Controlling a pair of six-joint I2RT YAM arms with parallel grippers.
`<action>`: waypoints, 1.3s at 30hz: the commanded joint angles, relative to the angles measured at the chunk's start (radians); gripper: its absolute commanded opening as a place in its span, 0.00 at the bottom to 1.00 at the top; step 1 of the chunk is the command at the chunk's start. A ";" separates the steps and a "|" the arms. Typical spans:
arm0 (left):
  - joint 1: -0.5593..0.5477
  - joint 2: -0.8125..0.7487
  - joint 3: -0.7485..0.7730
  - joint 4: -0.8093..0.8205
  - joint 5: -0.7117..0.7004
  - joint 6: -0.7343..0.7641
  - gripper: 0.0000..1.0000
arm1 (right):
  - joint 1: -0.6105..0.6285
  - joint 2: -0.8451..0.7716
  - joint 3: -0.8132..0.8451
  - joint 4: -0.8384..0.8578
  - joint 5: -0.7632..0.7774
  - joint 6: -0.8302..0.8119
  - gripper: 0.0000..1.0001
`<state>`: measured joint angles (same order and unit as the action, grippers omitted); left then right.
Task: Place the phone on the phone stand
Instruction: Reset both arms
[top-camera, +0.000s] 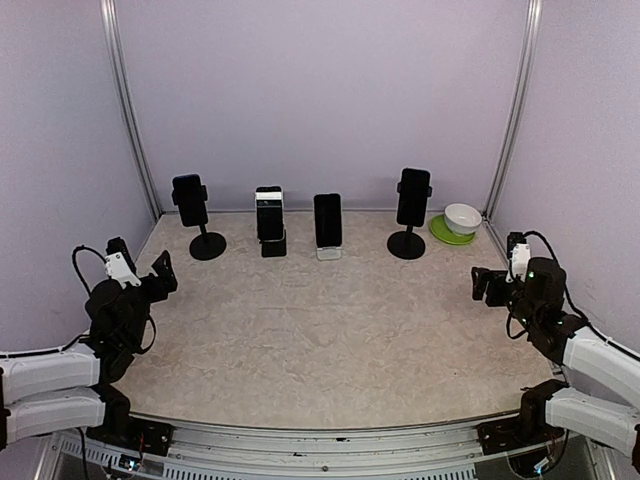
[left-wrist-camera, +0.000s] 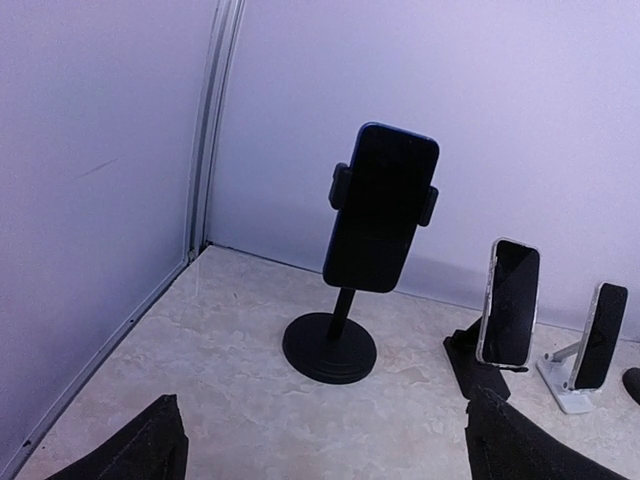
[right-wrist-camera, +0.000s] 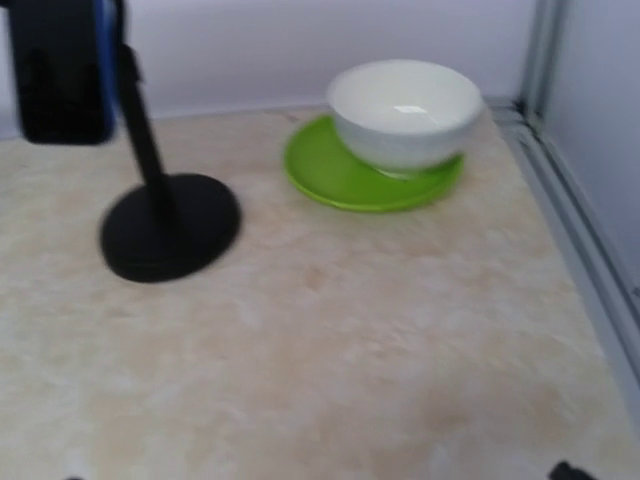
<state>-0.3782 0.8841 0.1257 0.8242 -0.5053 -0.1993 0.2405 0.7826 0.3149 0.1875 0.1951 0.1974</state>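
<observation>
Four phones stand in a row along the back wall, each already seated in a stand. At about eleven o'clock on the table (top-camera: 320, 340), the left clamped phone (top-camera: 190, 200) is held upright in a left pole stand (top-camera: 207, 245) with a round black base. Next to it, nearer twelve, a white-banded phone (top-camera: 269, 212) leans in a low black stand (top-camera: 273, 245). Just right of that, a black phone (top-camera: 327, 219) rests on a small white stand (top-camera: 328, 253). At one o'clock the right clamped phone (top-camera: 413, 196) sits high on a right pole stand (top-camera: 406, 244). Near that base, toward two o'clock, a white bowl (top-camera: 463, 215) sits on a green plate (top-camera: 440, 232).

The left gripper (top-camera: 143, 262) hangs at nine o'clock, well apart from the phones, its fingers (left-wrist-camera: 150, 445) spread wide with only bare table between them. The right gripper (top-camera: 500, 262) is at three o'clock. Its wrist view shows only two dark tips at the bottom corners, far apart, holding nothing.
</observation>
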 joint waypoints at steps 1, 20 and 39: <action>0.001 0.014 0.041 -0.051 -0.082 0.042 0.97 | -0.008 -0.005 -0.002 -0.053 0.107 0.021 1.00; 0.022 0.013 -0.027 -0.022 -0.098 0.139 0.99 | -0.008 -0.405 -0.191 -0.028 0.212 -0.040 1.00; -0.042 -0.220 -0.161 -0.051 -0.109 0.164 0.99 | -0.009 -0.380 -0.222 0.030 0.163 -0.089 1.00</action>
<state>-0.4103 0.6949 0.0105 0.7521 -0.6521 -0.0715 0.2398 0.4385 0.1143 0.1825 0.3664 0.1204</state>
